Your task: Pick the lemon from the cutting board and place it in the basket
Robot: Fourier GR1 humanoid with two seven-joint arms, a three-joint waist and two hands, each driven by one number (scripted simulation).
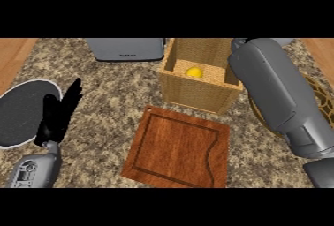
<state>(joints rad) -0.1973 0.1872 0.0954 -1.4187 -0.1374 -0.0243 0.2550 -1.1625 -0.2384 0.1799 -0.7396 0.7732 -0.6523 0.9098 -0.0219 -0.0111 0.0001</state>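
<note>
Inside basket (195,90), yellow lemon (194,72).

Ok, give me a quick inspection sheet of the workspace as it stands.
Surface: speckled stone counter.
Job's things: lemon lies inside the basket; cutting board bare.
Clutter: dark plate at left, grey appliance at the back, patterned round object at right, partly hidden.
Hands: left hand open, resting beside the plate; right hand not in view, only its forearm shows.
Cables: nothing seen.
Surroundings: wood strips at both edges.
</note>
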